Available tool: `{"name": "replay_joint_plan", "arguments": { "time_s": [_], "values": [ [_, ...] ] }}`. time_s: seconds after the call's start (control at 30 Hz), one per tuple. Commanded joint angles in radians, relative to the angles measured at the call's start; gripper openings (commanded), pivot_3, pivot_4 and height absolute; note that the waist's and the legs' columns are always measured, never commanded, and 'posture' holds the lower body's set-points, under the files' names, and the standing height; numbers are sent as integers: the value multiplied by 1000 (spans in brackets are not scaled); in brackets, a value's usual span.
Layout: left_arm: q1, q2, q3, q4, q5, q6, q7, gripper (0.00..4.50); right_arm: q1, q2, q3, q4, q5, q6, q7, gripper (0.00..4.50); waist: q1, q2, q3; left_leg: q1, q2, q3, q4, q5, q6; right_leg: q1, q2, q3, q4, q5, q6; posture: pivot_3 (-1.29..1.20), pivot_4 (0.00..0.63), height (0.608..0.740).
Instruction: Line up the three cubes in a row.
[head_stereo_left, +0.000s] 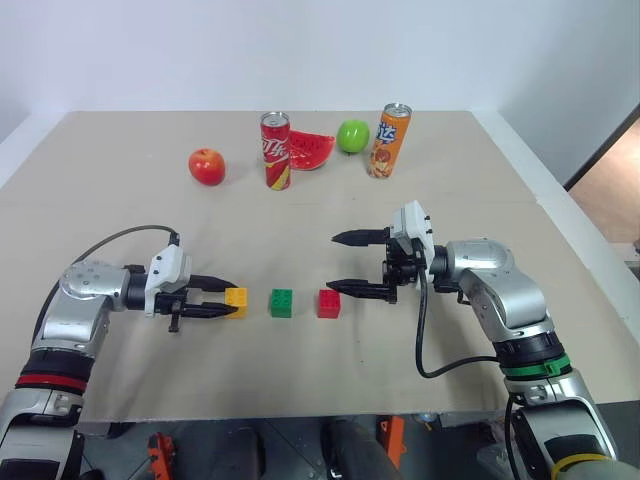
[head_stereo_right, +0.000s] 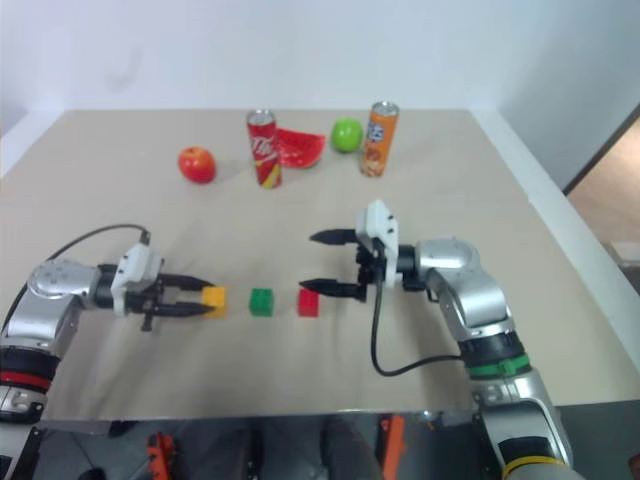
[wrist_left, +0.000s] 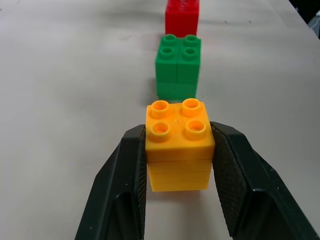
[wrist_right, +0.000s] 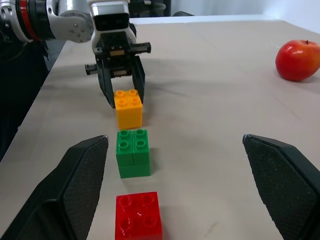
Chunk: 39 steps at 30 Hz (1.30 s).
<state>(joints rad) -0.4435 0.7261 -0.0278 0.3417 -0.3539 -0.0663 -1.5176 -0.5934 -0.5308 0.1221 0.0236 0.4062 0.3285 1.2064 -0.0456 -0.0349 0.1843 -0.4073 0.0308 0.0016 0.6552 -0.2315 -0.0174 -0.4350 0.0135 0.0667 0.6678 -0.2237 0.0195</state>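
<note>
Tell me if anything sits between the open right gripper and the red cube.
Nothing visible does. The right gripper hangs open just beside the red cube, with bare table between them. The green cube and the yellow-orange cube, clamped by the left gripper, lie beyond it.

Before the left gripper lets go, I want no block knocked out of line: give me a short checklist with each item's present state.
1. Left gripper shut on yellow-orange cube: ok.
2. Yellow-orange cube lined up with green cube and red cube: ok.
3. Gaps between the three cubes: ok, none touching.
4. Right gripper open, with the red cube apart from its fingers: ok.
5. Yellow-orange cube resting flat on the table: cannot tell.
</note>
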Motion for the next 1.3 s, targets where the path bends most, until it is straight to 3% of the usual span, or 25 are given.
{"name": "replay_joint_plan", "arguments": {
  "time_s": [0.03,0.57,0.63,0.77,0.87,1.1,1.3],
  "values": [
    [-2,21,23,-22,-10,-16,-14,1272,-1,-11,-9,-40,4,-15,5,4500,0,0,0,0,0,0,0,0,0,0,0,0,0,0,0,0,150,740],
    [-40,28,-18,93,61,-112,-47,1272,26,-30,-14,-66,7,-10,-1,4500,-1,0,0,1,0,0,0,0,0,0,1,0,1,1,0,0,150,740],
    [-46,31,-20,103,70,-123,-50,2307,27,-31,-14,-67,7,-11,-2,4500,-1,0,0,1,0,0,0,0,1,0,1,0,2,1,-1,0,150,740],
    [-50,38,-18,101,81,-133,-54,3715,26,-29,-13,-65,8,-12,-4,4500,0,0,0,1,1,0,0,1,1,0,2,0,3,1,-1,0,150,740],
    [-41,54,-13,64,86,-138,-56,4473,25,-26,-10,-61,8,-14,-2,4500,0,0,0,1,0,0,0,1,1,-1,2,1,3,1,-1,0,150,740],
    [-6,95,19,-91,36,-47,-32,4473,24,-25,-10,-58,11,-14,4,4500,-1,0,0,1,0,1,0,1,1,-1,1,1,3,1,-1,0,150,740],
    [60,137,85,-327,-92,199,59,4473,12,-34,-31,-85,57,38,16,4500,-1,0,0,1,1,1,0,1,1,-2,2,1,4,0,-1,0,150,740]
  ]
}}
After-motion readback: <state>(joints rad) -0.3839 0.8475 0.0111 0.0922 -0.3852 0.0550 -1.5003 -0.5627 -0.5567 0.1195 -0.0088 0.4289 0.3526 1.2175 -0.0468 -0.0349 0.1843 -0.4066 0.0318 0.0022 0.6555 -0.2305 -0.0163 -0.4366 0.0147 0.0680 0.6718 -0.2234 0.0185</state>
